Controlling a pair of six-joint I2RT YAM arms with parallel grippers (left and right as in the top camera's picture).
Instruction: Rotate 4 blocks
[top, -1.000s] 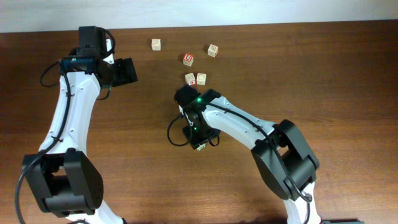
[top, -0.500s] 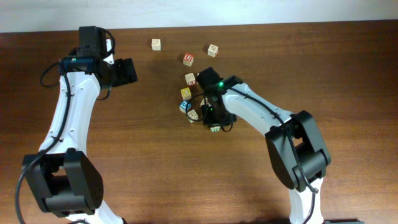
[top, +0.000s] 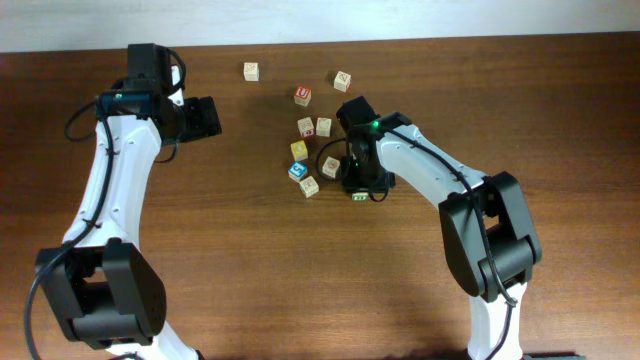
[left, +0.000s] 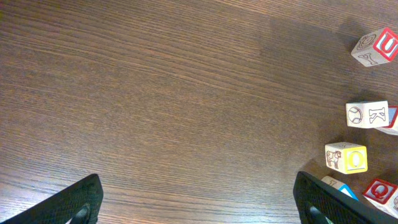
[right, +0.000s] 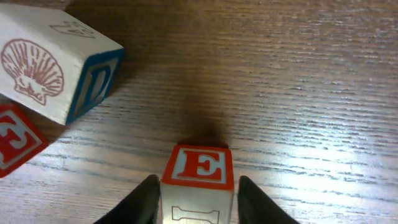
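Observation:
A pale block with a red "E" face (right: 199, 167) rests on the table between the fingers of my right gripper (right: 198, 184). The jaws are open, the left finger close against the block and a slim gap at the right one. In the overhead view this gripper (top: 358, 183) covers that block. Just left of it lie a pale block (top: 330, 166), a blue-faced block (top: 297, 170) and another pale block (top: 309, 186). A shell-printed block with a blue letter (right: 56, 68) lies ahead to the left. My left gripper (top: 205, 115) stands wide open and holds nothing, far left of the blocks.
A yellow-faced cube (top: 299, 150) sits above the blue one. A red "U" cube (top: 303, 95) and several more cubes (top: 323, 126) lie toward the back edge. In the left wrist view the "U" cube (left: 376, 46), a "K" cube (left: 367, 114) and the yellow cube (left: 346, 157) line the right side.
My right arm has swung right and toward the back, uncovering the yellow, blue and pale cubes. The left arm has not moved.

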